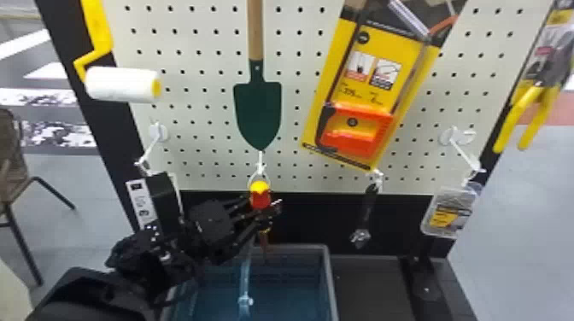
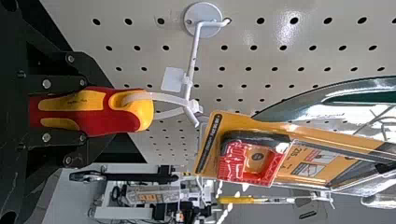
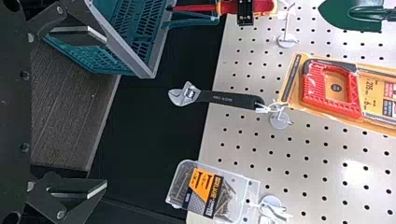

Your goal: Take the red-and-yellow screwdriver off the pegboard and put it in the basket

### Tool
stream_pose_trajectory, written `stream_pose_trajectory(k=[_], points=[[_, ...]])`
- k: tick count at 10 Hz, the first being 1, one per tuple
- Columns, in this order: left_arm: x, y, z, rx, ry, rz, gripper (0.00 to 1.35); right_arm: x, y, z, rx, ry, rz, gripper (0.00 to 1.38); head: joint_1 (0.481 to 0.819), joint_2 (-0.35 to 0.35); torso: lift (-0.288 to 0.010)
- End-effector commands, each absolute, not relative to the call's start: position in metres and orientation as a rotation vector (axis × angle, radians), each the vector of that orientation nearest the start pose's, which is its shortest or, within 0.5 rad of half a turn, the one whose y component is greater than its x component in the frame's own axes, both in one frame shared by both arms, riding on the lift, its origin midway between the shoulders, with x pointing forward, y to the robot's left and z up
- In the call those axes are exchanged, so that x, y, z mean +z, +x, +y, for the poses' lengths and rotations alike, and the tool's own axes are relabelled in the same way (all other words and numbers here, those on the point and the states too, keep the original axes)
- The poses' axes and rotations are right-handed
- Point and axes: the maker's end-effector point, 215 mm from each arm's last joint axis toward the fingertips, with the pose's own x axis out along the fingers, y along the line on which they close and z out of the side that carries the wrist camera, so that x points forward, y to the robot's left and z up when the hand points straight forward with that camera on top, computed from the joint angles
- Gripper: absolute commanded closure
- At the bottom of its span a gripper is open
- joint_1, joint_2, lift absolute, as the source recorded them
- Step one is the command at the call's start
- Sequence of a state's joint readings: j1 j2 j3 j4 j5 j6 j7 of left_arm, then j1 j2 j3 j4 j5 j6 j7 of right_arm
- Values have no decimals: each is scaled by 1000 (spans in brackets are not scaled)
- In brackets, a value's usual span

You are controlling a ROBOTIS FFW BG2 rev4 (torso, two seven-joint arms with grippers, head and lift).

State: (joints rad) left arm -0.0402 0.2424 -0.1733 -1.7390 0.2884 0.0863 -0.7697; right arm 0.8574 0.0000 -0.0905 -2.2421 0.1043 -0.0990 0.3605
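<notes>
Left arm (image 1: 141, 256), blk. w/ rounded shell (image 1: 85, 294) (silver screws (image 2: 46, 84), angular finger links (image 2: 64, 136))

Open gap R of the screwdriver (image 1: 259, 197), as far as the adj. wrench (image 1: 368, 209), w/ the packaged saw (image 1: 358, 91) overhead. Trowel (image 1: 258, 109) & white hook (image 1: 260, 164) obstruct above the handle; L gripper (image 1: 264, 213) blocks its L side. Basket (image 1: 328, 267) rim is below; tip clearance seems small, hard to judge.

Green trowel (image 1: 257, 113) — wooden-handled, white paint roller (image 1: 119, 84), black-handled wrench (image 3: 226, 99), brown chair (image 1: 10, 156)
</notes>
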Motion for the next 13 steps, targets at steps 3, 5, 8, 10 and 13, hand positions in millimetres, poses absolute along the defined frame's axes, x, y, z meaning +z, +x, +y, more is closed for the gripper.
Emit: stream_pose_trajectory(k=[3,5,8,10,13], points=[[-259,510,52,-985,-11,-93,1211,-351,332,-193,311,-147,118,209,549,0,-100],[-254,511,51,-985,-8,-99,1211,-352,331,-193,311,-147,121,209,549,0,-100],[-243,508,52,-976,-16,-110,1211,-353,331,-192,312,-145,123,209,549,0,-100],[-239,504,59,-950,-28,-115,1211,-353,331,-192,312,-145,123,209,549,0,-100],[-248,499,64,-931,-51,-96,1211,-355,331,-193,313,-146,126,209,549,0,-100]])
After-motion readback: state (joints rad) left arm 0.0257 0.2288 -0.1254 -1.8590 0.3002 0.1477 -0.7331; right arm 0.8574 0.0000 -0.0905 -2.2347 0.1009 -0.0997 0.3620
